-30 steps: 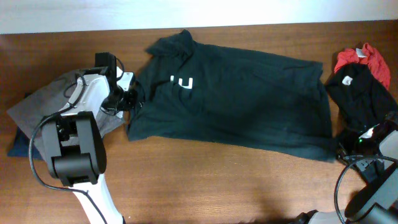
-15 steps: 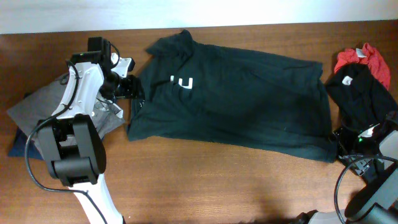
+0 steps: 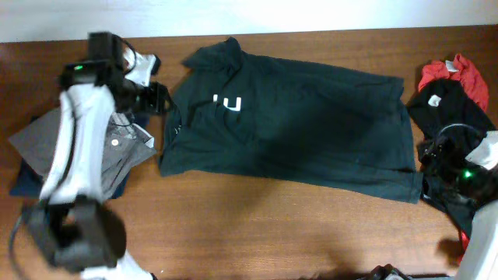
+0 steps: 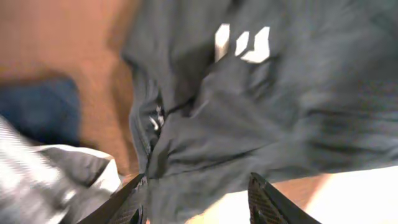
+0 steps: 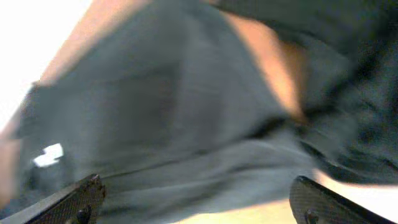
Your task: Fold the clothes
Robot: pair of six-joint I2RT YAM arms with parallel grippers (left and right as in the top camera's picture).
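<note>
The dark green T-shirt (image 3: pixel 296 124) lies spread across the middle of the table, its white lettering (image 3: pixel 228 102) towards the left. My left gripper (image 3: pixel 159 99) hovers at the shirt's left edge. In the left wrist view this gripper (image 4: pixel 198 186) is open, and the wrinkled shirt (image 4: pixel 261 118) with its lettering (image 4: pixel 242 43) lies below it, nothing between the fingers. My right gripper (image 3: pixel 433 152) is at the shirt's right edge. In the right wrist view it (image 5: pixel 196 186) stands wide open above the blurred shirt (image 5: pixel 161 106).
A grey garment with a button (image 3: pixel 78 144) lies over a navy one (image 3: pixel 27 183) at the left. At the right edge a red garment (image 3: pixel 459 74) and a black one (image 3: pixel 451 109) are piled together. Bare wood (image 3: pixel 257 233) runs along the front.
My left gripper opened, let go of the shirt's left edge and moved towards the far side of the table. My right gripper opened wide and its arm shifted farther back.
</note>
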